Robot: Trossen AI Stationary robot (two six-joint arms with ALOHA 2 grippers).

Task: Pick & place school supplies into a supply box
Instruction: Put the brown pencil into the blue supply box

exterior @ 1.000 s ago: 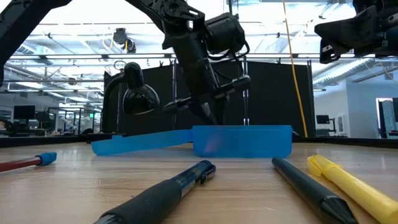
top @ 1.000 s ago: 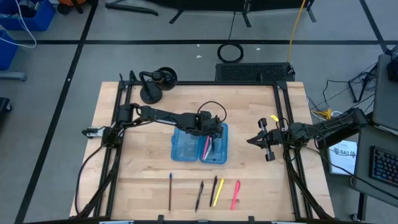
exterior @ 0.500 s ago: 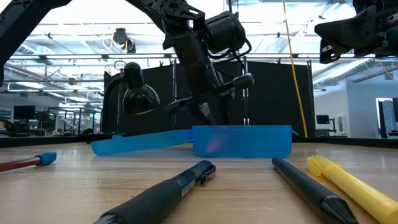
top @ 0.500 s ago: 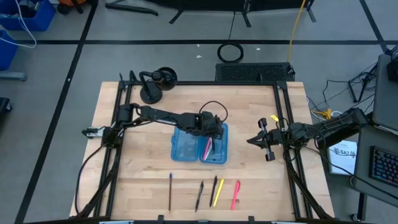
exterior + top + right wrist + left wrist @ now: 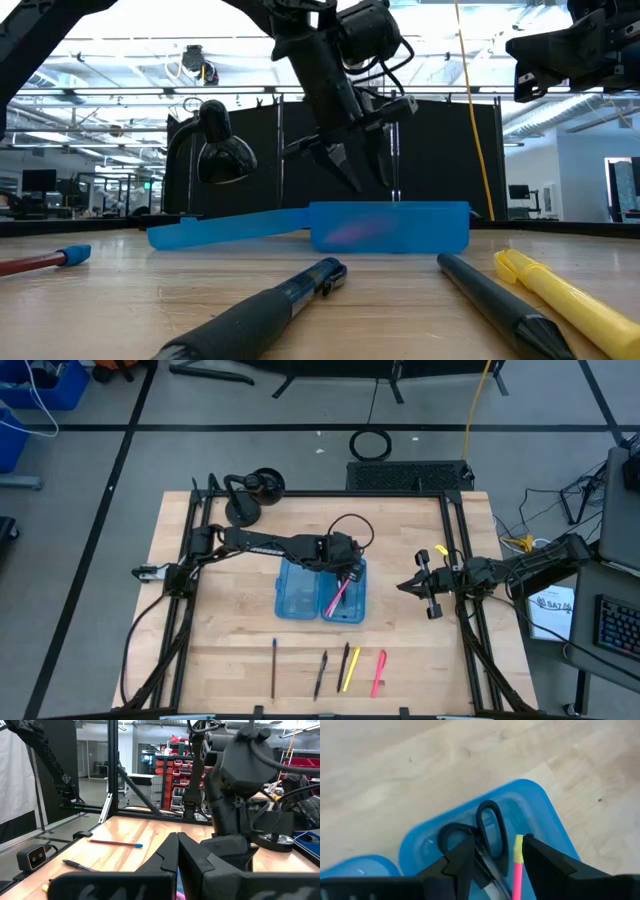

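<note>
The blue supply box lies open at the table's middle, and it also shows in the low view. Its right half holds black-handled scissors and a pink pen with a yellow end, lying slanted. My left gripper hovers open just above that half's far end, with its fingers on either side of the scissors' handles and the pen's end, touching neither. My right gripper is shut and empty in the air to the box's right.
Several pens and pencils lie in a row near the table's near edge: a thin dark pencil, a black pen, a black and a yellow one and a pink one. A black desk lamp stands at the far left.
My left gripper has risen from inside the box's right half and gone a little toward the table's far right. The pink pen, which stood nearly straight under the gripper, now lies slanted in that half, clear of the fingers.
</note>
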